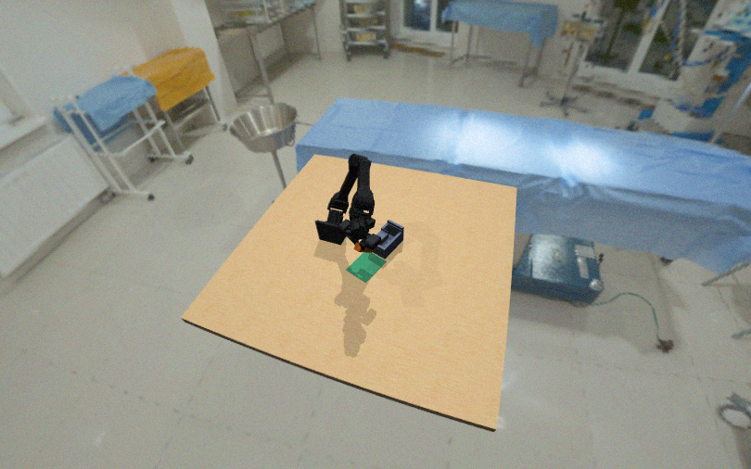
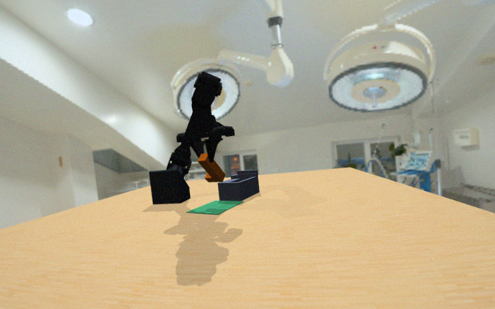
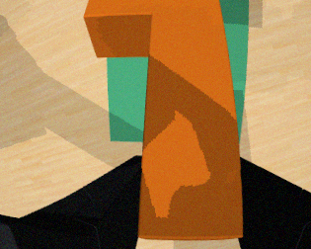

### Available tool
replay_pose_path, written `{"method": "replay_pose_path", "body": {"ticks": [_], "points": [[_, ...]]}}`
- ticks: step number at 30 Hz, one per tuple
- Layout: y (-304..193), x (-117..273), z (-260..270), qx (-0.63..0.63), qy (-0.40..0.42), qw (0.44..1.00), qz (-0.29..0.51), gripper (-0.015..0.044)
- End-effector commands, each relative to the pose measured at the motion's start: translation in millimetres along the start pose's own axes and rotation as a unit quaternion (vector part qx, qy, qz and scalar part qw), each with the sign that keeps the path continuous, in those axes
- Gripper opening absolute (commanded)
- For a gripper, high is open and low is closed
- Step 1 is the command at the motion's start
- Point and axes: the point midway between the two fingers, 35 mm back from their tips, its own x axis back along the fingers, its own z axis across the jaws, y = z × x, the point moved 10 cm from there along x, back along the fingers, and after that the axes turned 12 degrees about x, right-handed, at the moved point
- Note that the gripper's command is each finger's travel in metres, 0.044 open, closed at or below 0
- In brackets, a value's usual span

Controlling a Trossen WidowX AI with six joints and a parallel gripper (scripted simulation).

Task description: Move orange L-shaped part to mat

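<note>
The orange L-shaped part (image 1: 359,247) (image 2: 211,168) (image 3: 187,99) is held in the air, tilted, with its L-shaped end lower than the pinched end. My gripper (image 2: 206,156) (image 3: 189,168) is shut on its straight end, one finger on each side. The L-shaped end points away from the fingers at the top of the wrist view. The green mat (image 1: 365,267) (image 2: 214,207) (image 3: 125,99) lies flat on the table, partly hidden behind the part in the wrist view. The grey tray (image 1: 390,239) (image 2: 237,189) stands beside the mat, and the part is outside its pocket.
The black arm base (image 1: 330,232) (image 2: 168,187) stands on the wooden table (image 1: 425,349) (image 2: 318,249), left of the tray and near the mat. The raised walls of the tray stand close to the part's right side in the exterior view. The arm's shadow falls across the mat and table.
</note>
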Motion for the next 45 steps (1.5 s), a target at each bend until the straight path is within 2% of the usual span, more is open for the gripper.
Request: {"method": "replay_pose_path", "body": {"ticks": [1,45], "points": [[0.3,-8.9,0.1,-0.001,0.002,1.0,-0.002,0.0],[1.1,-73.0,0.4,0.0,0.001,1.0,-0.003,0.0]]}}
